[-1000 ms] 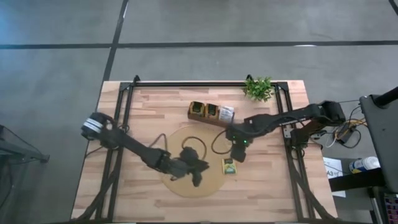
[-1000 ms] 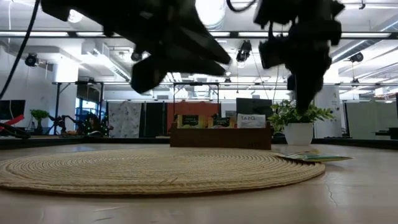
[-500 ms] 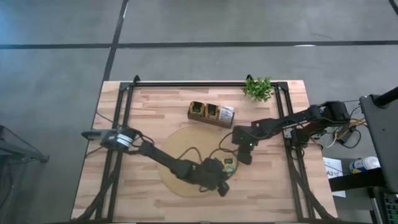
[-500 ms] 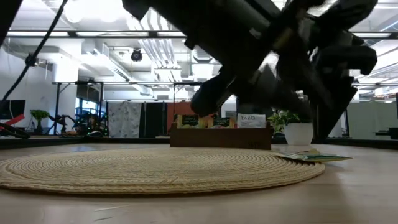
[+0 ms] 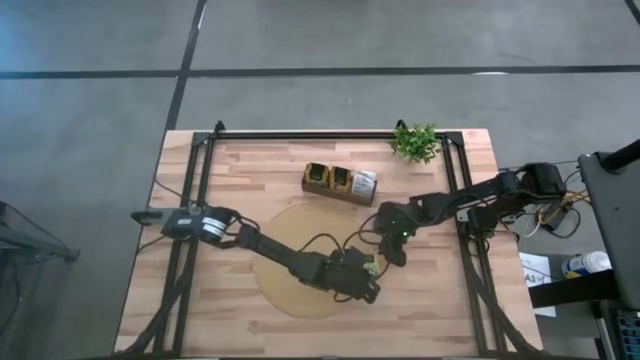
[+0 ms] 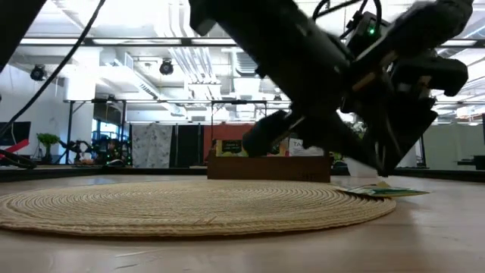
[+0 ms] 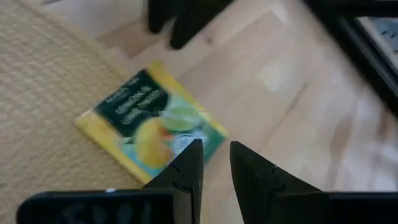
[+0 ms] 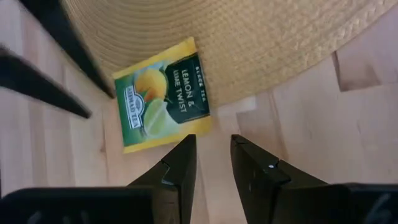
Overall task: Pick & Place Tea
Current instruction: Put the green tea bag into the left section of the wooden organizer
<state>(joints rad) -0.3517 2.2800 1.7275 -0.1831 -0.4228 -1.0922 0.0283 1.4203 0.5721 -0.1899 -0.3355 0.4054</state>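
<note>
High view: overhead, straight down, far, whole desk (image 5: 250,175) visible. Low view: desk-top level, looking across round mat (image 6: 182,205) into room. Both wrist views: close, angled down; share same lemon tea sachet (image 7: 152,121) (image 8: 163,93) at mat edge.

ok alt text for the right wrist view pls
A yellow and green lemon tea sachet lies half on the woven mat's edge, half on the wooden table. The right gripper hangs just short of it, jaws slightly apart and empty.
</note>
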